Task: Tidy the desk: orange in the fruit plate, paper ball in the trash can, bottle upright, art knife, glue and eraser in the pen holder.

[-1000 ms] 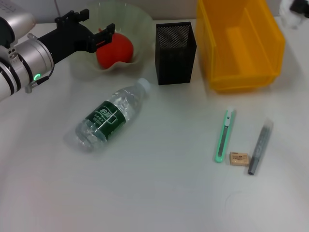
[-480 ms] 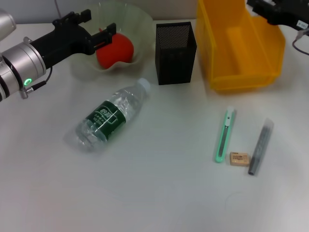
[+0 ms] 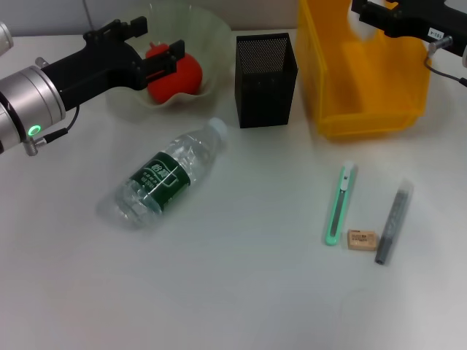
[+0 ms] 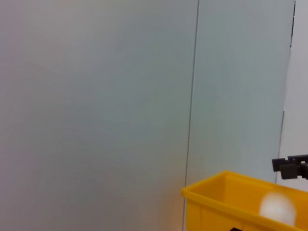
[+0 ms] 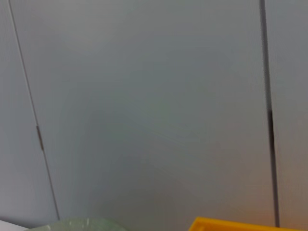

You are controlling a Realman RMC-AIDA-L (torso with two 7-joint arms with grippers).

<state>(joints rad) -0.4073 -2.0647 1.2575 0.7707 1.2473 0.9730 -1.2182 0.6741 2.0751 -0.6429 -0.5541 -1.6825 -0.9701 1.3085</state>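
I judge the orange step to be in its last beat: the orange [image 3: 175, 75] sits inside the fruit plate [image 3: 211, 36], and my left gripper [image 3: 151, 52] hovers at the plate's near rim with its fingers spread wide, one finger above the fruit and the other crossing in front of it, so I read it as holding nothing, though I cannot say whether a fingertip touches the peel. At the far right, my right gripper [image 3: 374, 13] hangs over the back of the yellow bin [image 3: 365, 120]; I cannot tell how far its fingers are open or whether anything is in them. The left wrist view shows a pale round blur [image 4: 276, 208] against the bin's inner wall, which may be the paper ball, but it is too soft to be sure. The rest is untouched: the bottle [image 3: 166, 175] lies on its side in the middle of the desk [image 3: 241, 292], cap toward the black mesh pen holder [image 3: 265, 79], and the green knife [image 3: 339, 204], the eraser [image 3: 361, 240] and the grey glue stick [image 3: 392, 220] lie close together at the right, the eraser between the other two. The next move, as I see it, calls for lifting the left arm clear of the plate without nudging the fruit, then standing the bottle upright, gripping it across the body and tipping it onto its base.
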